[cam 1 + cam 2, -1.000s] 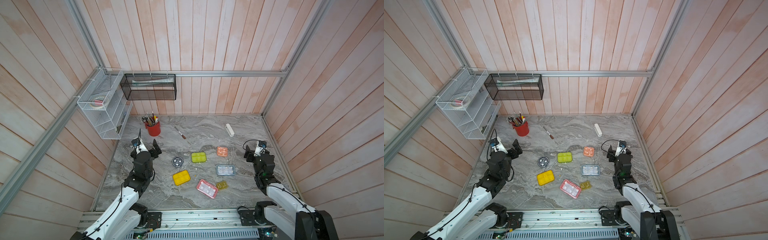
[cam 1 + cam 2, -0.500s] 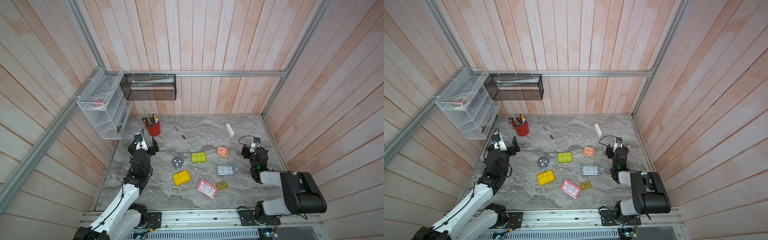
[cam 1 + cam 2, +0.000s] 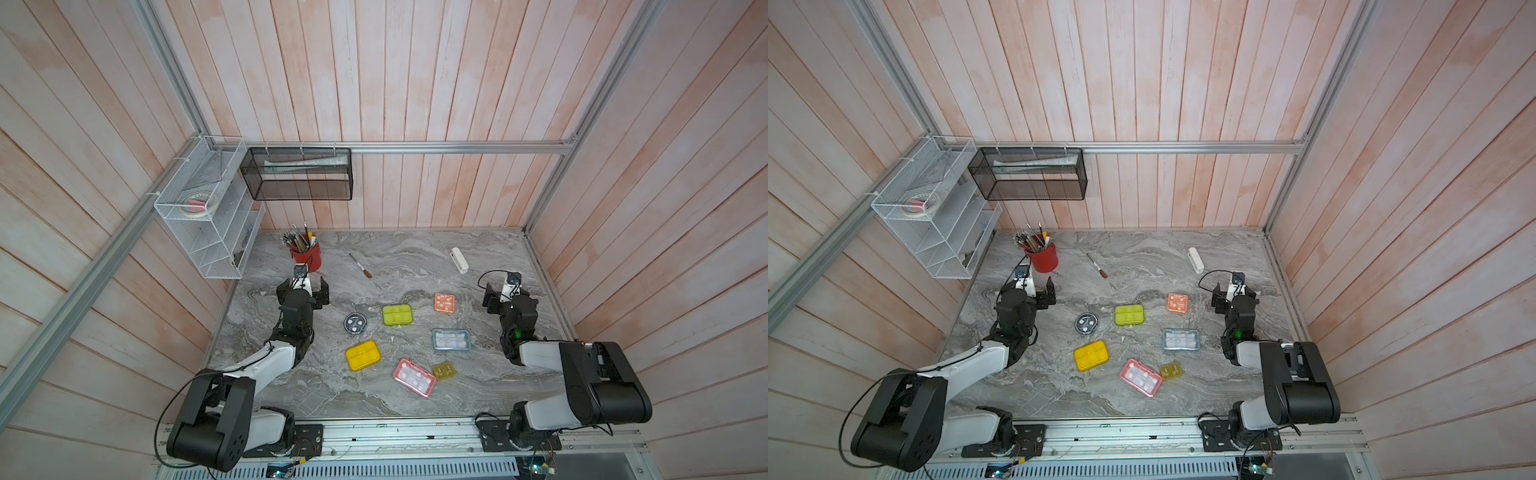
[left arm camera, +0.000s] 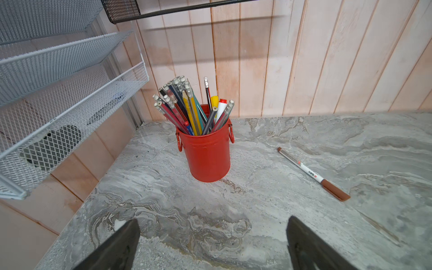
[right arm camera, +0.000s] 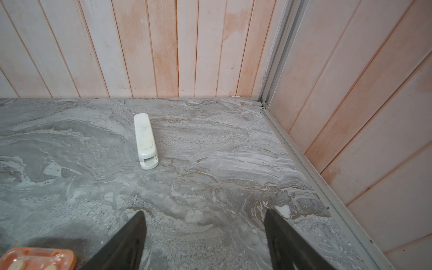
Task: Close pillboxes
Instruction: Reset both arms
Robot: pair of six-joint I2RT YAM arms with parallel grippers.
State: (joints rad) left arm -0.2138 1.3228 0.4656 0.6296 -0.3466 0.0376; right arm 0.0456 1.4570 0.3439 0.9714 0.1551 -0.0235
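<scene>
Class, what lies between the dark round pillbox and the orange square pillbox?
A lime-green rectangular plastic pillbox sits between them, touching neither; both top views show it.

I count seven pillboxes: yellow (image 3: 363,355), lime-green (image 3: 397,315), pink (image 3: 414,377), blue-grey (image 3: 451,339), orange (image 3: 444,302), amber (image 3: 444,370), dark round (image 3: 355,323). One red cup (image 3: 311,262), one loose pen (image 3: 360,266), one white bar (image 3: 459,260).

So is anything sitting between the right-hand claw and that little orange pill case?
Nothing visible. Only bare marble tabletop separates the right gripper, jaws open and empty, from the orange pillbox beside it. The white bar lies farther back toward the wall, off that path.
</scene>
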